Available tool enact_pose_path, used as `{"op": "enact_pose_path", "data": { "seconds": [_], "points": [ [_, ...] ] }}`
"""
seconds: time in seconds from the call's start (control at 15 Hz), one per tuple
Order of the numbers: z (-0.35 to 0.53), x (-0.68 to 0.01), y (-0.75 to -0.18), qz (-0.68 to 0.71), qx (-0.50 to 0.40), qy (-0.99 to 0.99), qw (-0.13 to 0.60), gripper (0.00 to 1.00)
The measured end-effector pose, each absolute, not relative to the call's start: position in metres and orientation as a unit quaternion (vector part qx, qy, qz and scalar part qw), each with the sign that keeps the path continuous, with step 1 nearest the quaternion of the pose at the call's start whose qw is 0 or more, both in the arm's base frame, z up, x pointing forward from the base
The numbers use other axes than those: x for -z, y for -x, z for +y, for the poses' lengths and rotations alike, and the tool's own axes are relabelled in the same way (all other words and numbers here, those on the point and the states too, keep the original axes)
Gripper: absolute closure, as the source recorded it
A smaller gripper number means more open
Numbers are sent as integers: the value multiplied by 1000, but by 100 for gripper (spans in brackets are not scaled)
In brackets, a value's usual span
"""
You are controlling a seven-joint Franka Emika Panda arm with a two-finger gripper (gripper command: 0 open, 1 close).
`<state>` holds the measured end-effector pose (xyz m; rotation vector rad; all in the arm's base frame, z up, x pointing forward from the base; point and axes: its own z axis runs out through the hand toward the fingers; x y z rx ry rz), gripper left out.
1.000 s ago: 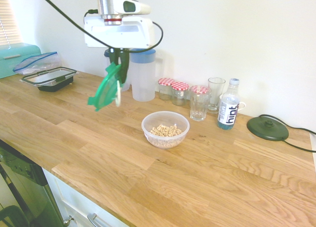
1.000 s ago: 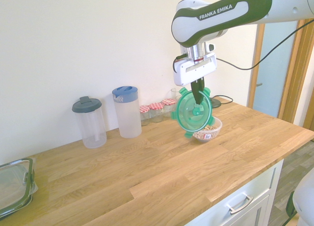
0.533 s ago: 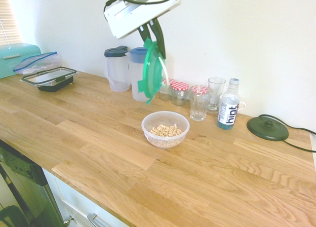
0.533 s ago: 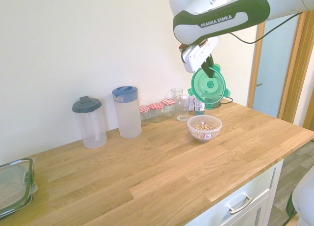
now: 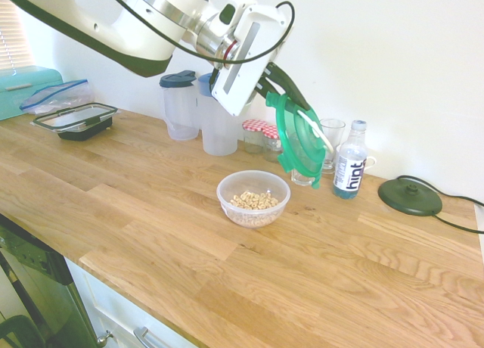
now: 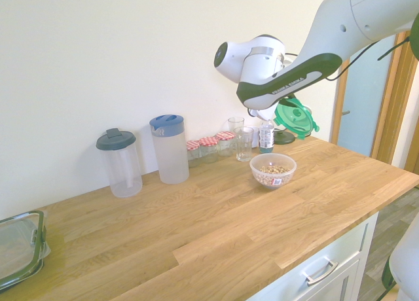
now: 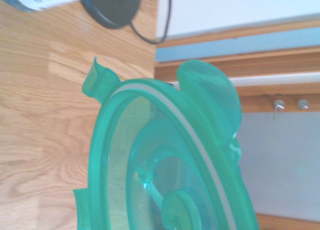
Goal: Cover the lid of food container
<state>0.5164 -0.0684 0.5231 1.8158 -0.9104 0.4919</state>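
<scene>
hand point(image 5: 296, 98) grips the green lid point(image 5: 300, 140), tilted beneath it.

- I can read "hint" in big dark letters, going sideways up the label of the drink bottle point(image 5: 349, 166).
- I can read "FRANKA EMIKA" on the dark green stripe of my robot arm point(image 6: 288, 85).
- I see a little sticker point(image 6: 277, 181) on the food bowl point(image 6: 272, 170), but it is too small for me to read.
</scene>
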Motion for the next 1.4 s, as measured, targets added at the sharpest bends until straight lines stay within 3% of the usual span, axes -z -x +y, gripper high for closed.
{"op": "enact_pose_path", "data": {
  "seconds": [0.6,1.4],
  "points": [
    [-7,-459,-520,-342,-225,-715,567,100],
    [19,-393,-517,-304,-245,-717,577,100]
  ]
}}
